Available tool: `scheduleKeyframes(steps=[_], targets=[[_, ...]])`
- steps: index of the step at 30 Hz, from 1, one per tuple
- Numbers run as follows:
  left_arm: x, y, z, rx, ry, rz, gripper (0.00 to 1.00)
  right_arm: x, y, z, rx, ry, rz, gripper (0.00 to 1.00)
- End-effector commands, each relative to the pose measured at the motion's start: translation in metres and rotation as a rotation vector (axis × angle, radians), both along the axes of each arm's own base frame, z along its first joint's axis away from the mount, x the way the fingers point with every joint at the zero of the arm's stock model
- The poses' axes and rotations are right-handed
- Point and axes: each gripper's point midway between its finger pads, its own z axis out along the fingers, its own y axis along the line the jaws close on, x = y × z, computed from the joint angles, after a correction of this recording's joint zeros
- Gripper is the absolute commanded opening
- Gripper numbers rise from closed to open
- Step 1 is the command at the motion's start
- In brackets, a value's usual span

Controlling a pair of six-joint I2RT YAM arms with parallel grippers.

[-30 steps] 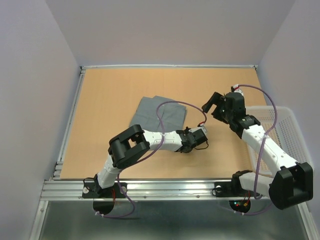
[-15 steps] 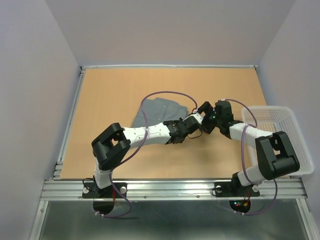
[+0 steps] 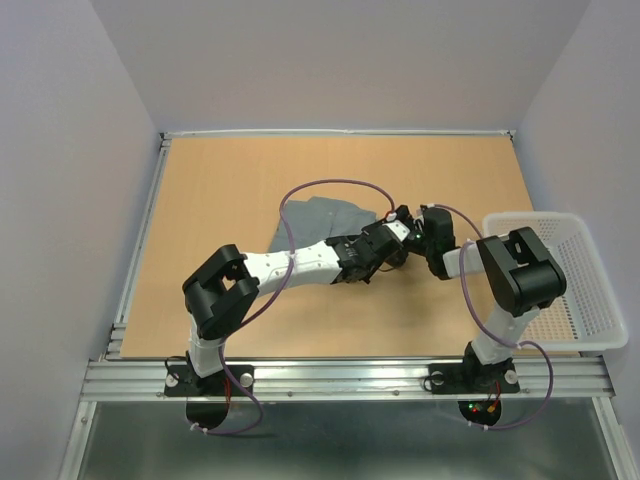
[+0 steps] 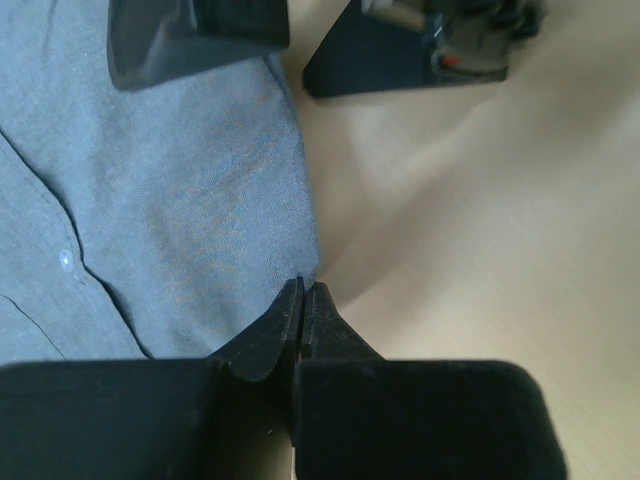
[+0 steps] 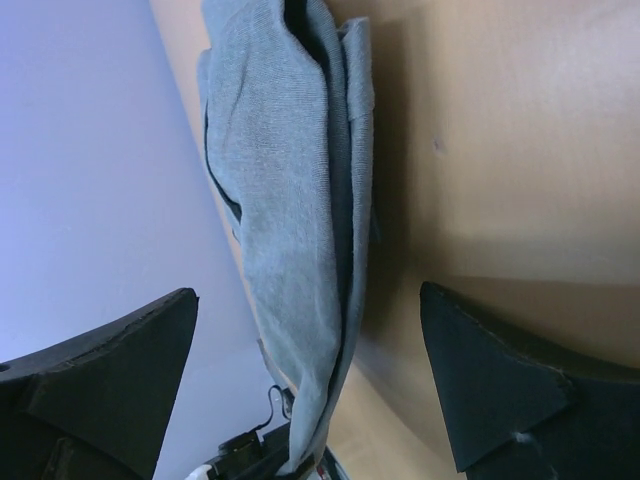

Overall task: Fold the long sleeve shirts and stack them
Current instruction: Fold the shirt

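Top external view: one tan tabletop (image 3: 220, 200) carries one folded grey button-up shirt (image 3: 322, 215) near its middle. At the shirt's right edge, the left pincer (image 4: 303, 298) is clenched on the cloth, beside one small pale button (image 4: 66, 260). The right pincer (image 5: 308, 292) is released, jaws wide apart, facing the same edge. One white mesh basket (image 3: 545, 217) sits at far right.

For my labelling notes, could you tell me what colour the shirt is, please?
The shirt is plain medium grey, clearest in the left wrist view.
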Motion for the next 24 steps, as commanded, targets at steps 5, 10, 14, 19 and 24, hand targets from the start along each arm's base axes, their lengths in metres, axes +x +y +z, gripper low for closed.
scheduleKeyframes(steps=[5, 10, 14, 19, 24], targets=[[0.006, -0.027, 0.042, -0.154, -0.016, -0.003, 0.00, 0.000, 0.022, -0.006, 0.034, -0.015, 0.050, 0.92], [0.002, -0.031, 0.036, -0.165, 0.005, -0.016, 0.00, 0.005, 0.034, -0.012, 0.032, -0.020, 0.085, 0.82], [0.002, -0.034, 0.035, -0.170, 0.010, -0.023, 0.00, 0.008, 0.043, -0.016, 0.031, -0.025, 0.109, 0.70], [0.002, -0.038, 0.038, -0.192, 0.014, -0.031, 0.00, 0.013, 0.047, -0.012, 0.040, -0.063, 0.117, 0.55], [-0.002, -0.045, 0.044, -0.225, 0.030, -0.050, 0.02, 0.019, 0.049, 0.000, 0.040, -0.117, 0.122, 0.17]])
